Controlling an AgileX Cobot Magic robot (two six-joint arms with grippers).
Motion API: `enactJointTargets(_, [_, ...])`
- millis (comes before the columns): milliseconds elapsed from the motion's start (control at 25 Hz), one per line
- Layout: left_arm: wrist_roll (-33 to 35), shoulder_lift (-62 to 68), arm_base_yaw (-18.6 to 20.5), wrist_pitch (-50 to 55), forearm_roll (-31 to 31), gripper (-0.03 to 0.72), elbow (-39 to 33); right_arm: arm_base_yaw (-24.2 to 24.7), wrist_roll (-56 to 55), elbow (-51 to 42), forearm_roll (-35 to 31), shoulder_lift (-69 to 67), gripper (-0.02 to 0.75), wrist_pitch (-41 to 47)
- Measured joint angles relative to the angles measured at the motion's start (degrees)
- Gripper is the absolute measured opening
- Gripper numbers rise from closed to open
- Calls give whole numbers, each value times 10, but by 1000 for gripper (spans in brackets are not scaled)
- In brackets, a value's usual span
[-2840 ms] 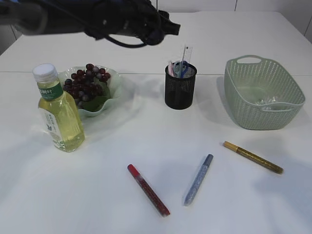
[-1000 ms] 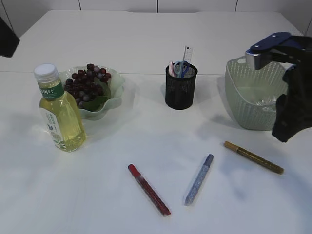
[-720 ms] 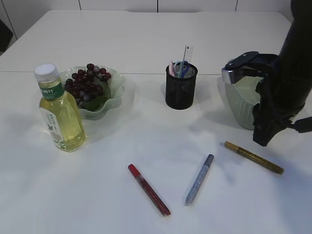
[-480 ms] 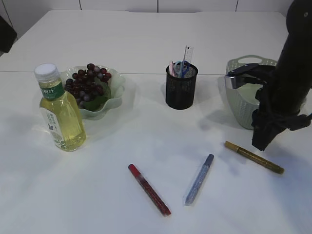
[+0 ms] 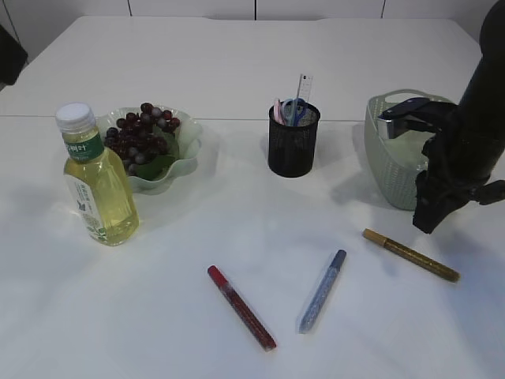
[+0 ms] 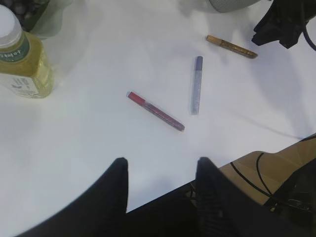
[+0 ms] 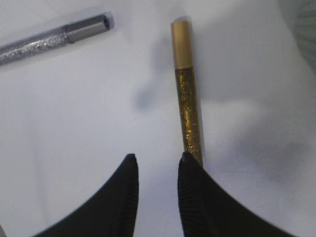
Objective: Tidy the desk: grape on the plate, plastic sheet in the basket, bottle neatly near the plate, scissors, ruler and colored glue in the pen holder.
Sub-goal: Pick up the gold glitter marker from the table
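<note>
Just beside the gold glue pen [image 7: 187, 94], the right gripper [image 7: 155, 165] hangs with jaws narrowly parted, empty. Only the left wrist view shows the left gripper [image 6: 160, 170], open and empty high above the red glue pen [image 6: 155, 111].

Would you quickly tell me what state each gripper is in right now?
Left gripper: open, holding nothing, high above the table.
Right gripper: open, empty, poised over the gold glue pen.

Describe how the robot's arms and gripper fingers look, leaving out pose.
The right arm is black with a blue-and-silver block near its wrist. The left gripper and the right gripper have black, tapered fingers with ribbed inner faces. Black cables trail beside the left one.
</note>
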State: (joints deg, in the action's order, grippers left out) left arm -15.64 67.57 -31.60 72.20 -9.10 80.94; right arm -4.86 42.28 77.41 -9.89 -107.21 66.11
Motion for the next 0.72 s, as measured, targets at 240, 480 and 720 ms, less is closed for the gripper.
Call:
enactJointTargets(240, [7,0,0,0,0,332,0,0,-12,0,-5,-26,313,-27])
enactJointTargets(480, [11,0,0,0,12,332,0,0,-1,3,19,-62,351,-33])
enactJointTargets(720, [11,0,0,0,13,332,0,0,1,19,37,-87,353,-37])
